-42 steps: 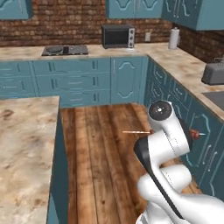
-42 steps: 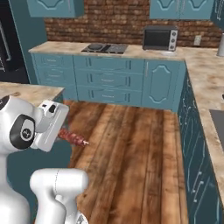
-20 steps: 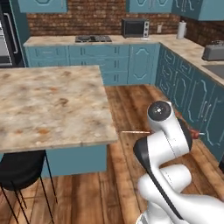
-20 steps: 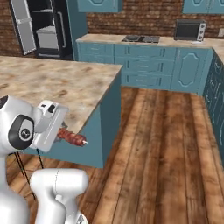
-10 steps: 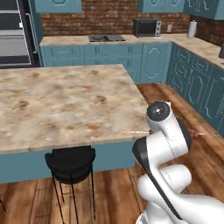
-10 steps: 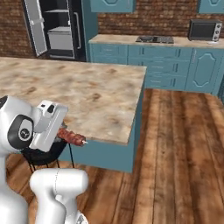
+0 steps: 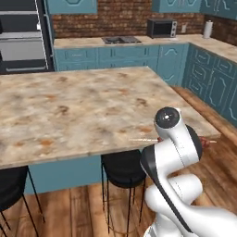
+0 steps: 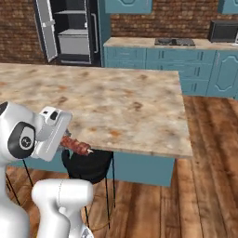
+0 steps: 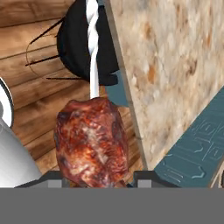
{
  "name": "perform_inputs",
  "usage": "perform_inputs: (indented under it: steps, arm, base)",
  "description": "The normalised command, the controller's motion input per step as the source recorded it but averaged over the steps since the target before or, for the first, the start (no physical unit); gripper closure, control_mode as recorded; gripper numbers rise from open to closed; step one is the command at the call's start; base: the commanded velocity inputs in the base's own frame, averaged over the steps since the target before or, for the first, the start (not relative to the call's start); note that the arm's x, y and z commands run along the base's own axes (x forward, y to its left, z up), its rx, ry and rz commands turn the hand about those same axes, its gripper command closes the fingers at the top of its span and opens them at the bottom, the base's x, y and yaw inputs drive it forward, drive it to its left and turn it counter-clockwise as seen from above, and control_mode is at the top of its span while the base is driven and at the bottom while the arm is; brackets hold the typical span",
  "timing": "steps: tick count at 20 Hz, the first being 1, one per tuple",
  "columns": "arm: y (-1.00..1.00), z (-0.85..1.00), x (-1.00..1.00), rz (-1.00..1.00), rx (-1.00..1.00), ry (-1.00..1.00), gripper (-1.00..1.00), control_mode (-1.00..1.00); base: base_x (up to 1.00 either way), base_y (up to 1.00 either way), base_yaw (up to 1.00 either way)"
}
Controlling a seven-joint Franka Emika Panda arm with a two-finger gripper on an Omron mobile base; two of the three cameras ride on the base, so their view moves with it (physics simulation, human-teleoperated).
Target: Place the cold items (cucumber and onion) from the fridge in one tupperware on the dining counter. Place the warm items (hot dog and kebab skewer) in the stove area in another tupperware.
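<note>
my gripper [image 9: 92,181] is clamped on the kebab [image 9: 92,142], meat between the fingers and stick pointing out, carried low beside the counter [image 8: 116,107] so i can set it in a tupperware there.

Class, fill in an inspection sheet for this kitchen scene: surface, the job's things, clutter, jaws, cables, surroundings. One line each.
Surface: dining counter, marbled beige top, no tupperware seen on the visible part.
Job's things: kebab skewer held in the gripper; fridge stands open at the back; stove area on the far wall counter.
Clutter: nothing seen.
Jaws: shut on the kebab skewer's meat, stick pointing away.
Cables: nothing seen.
Surroundings: black stool under the counter edge, microwave, teal cabinets, wood floor.
</note>
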Motion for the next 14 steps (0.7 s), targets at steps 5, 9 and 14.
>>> perform_inputs:
  steps: [5, 9, 14]
  arm:
    - [0.0, 0.0, 0.0, 0.0, 0.0, 0.0, 1.0, 1.0]
    - [0.0, 0.0, 0.0, 0.0, 0.0, 0.0, 1.0, 1.0]
    - [0.0, 0.0, 0.0, 0.0, 0.0, 0.0, 1.0, 1.0]
  base:
    - [0.0, 1.0, -0.09]
    - [0.0, 1.0, -0.06]
    - [0.0, 1.0, -0.05]
